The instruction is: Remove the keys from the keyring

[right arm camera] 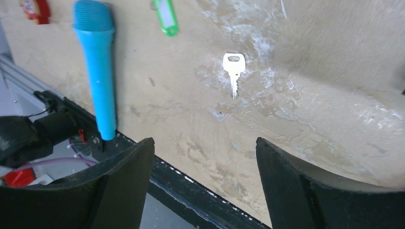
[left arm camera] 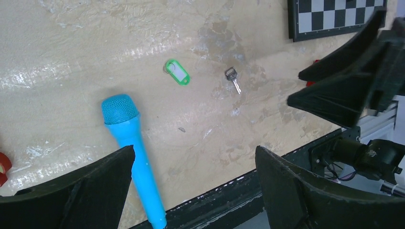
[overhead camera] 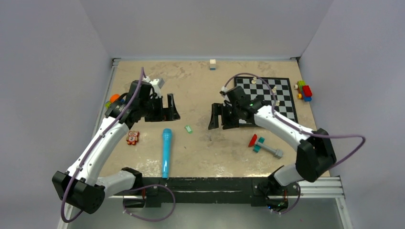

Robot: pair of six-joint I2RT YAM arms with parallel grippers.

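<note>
A green key tag with its ring (left arm camera: 177, 73) lies on the table between the arms; it also shows in the top view (overhead camera: 188, 129) and the right wrist view (right arm camera: 165, 17). A single silver key (left arm camera: 232, 78) lies apart from it, to its right, also in the right wrist view (right arm camera: 233, 69). My left gripper (overhead camera: 166, 108) is open and empty, held above the table left of the tag. My right gripper (overhead camera: 218, 117) is open and empty, held above the table right of the key. Both face the middle.
A blue toy microphone (overhead camera: 166, 150) lies near the front edge. A chessboard (overhead camera: 267, 95) with pieces is at the back right. A red and teal toy (overhead camera: 261, 145), a small red figure (overhead camera: 133, 137), coloured blocks (overhead camera: 303, 90) and a small cube (overhead camera: 212, 64) lie around.
</note>
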